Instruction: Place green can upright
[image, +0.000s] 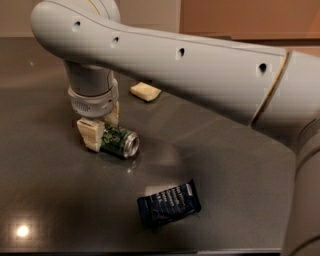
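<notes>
The green can (121, 142) lies on its side on the dark table (60, 200), its silver end facing right and towards the camera. My gripper (103, 133) hangs from the big white arm (200, 70) straight down over the can's left end. One cream finger (90, 134) presses on the can's near-left side and the other finger (114, 115) stands behind it, so the can's rear part sits between them. The gripper is still closing on the can, which still rests on the table.
A dark blue snack packet (168, 204) lies on the table in front and to the right of the can. A small cream block (145, 91) lies behind, partly under the arm. The table's front edge runs along the bottom.
</notes>
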